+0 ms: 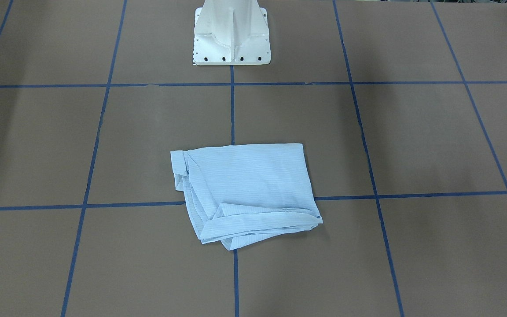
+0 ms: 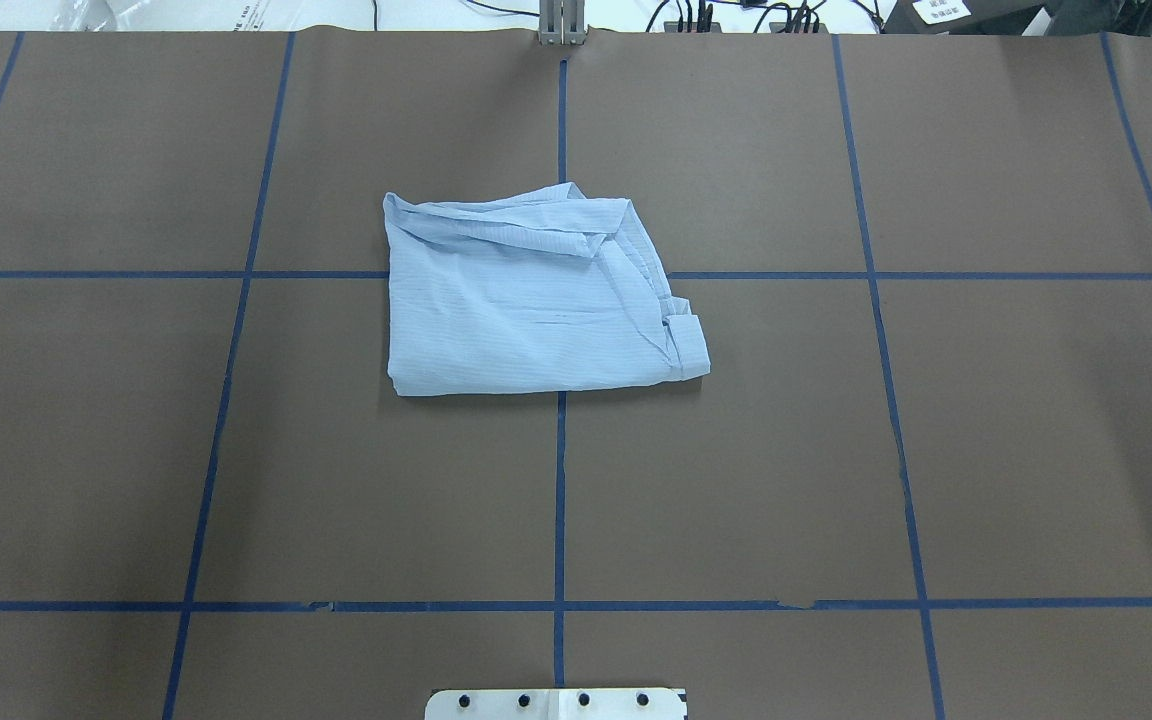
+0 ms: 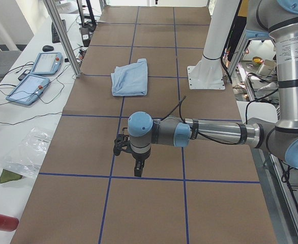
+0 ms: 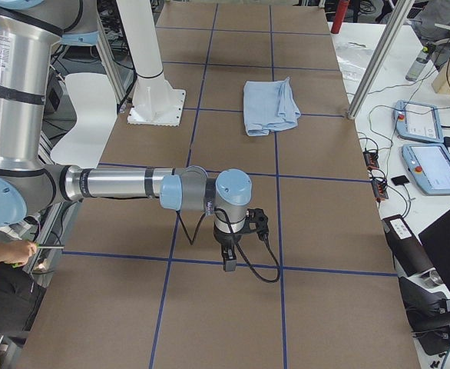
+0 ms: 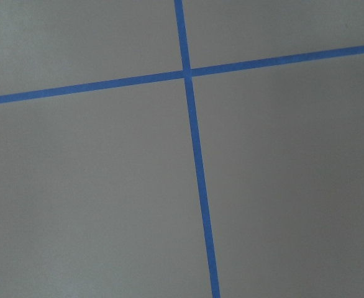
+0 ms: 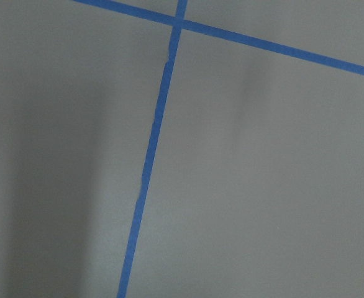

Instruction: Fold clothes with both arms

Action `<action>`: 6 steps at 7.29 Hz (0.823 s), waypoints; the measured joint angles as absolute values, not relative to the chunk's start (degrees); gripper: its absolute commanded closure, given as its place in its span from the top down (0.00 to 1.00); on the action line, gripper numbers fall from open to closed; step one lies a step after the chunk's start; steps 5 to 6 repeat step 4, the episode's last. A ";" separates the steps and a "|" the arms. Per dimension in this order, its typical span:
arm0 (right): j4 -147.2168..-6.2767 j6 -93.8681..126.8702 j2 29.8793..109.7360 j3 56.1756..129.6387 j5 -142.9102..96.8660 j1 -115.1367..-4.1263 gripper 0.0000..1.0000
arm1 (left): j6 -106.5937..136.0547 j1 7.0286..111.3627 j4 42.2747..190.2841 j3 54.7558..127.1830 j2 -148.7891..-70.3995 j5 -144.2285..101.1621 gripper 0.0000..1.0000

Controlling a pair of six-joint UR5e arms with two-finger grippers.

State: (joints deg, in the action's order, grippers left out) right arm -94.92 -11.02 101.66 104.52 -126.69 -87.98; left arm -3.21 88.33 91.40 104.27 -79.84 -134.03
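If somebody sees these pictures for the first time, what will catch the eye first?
The pale-blue shirt, roughly folded, lies mid-table on a crossing of blue tape lines. The left arm and the right arm each hang over the brown table well away from it, one toward each end.

Bright, even light from above. Soft broad shadows lie on the table toward its left and right edges; the shirt casts a thin one. Wrist views are slightly soft and grainy.
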 measured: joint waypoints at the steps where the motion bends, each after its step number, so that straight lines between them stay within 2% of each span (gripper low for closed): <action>1: -94.90 -11.04 101.64 104.51 -126.67 -87.98 1.00 | -3.14 88.33 92.86 104.28 -79.84 -134.03 1.00; 6: -94.84 -11.05 101.58 104.51 -126.73 -87.98 1.00 | -3.04 88.26 96.46 103.85 -79.82 -133.92 1.00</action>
